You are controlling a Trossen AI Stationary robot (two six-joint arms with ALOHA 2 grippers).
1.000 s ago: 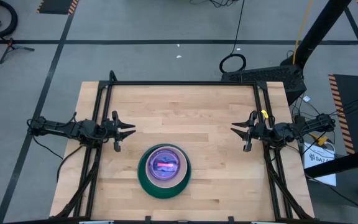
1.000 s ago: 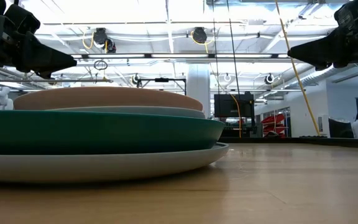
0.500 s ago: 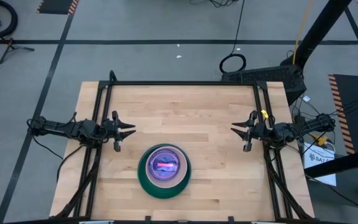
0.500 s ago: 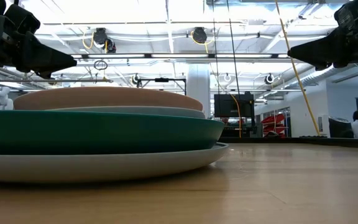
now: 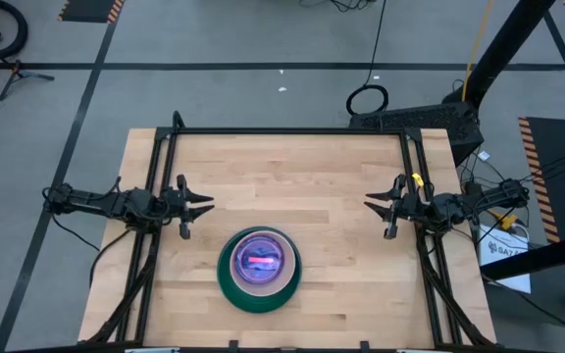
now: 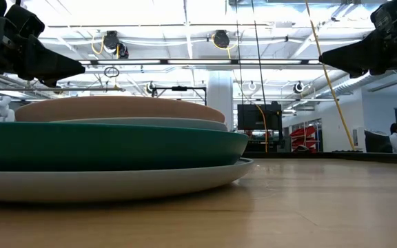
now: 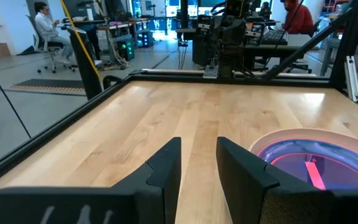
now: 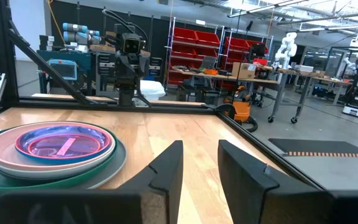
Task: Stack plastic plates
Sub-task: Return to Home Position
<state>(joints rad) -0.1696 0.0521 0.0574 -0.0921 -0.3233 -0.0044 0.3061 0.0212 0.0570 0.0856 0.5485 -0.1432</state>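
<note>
Plates in one pile: stack of plates sits on the table at 6 o'clock from table centre, near the front edge. Low view reads the layers from the bottom: pale grey plate on the wood, dark green plate on it, a thin pale rim above that, then the salmon-pink plate. Right wrist view shows the top: translucent violet-blue plate nested inside the pink rim, with a pink-red plate at its middle. Whether a black plate is buried in the pile I cannot tell; the middle layers hide one another. No loose plate anywhere on the wood. Left gripper hangs at 9 o'clock over the table's edge, fingers parted, nothing between them. Right gripper mirrors it at 3 o'clock, fingers likewise parted and empty. Both are well apart from the pile, at 10 and 2 o'clock from it. Judgement: stacking looks finished and the step in hand is parking the arms. Next move calls for little, only settling at rest without swinging inward toward the pile.
</note>
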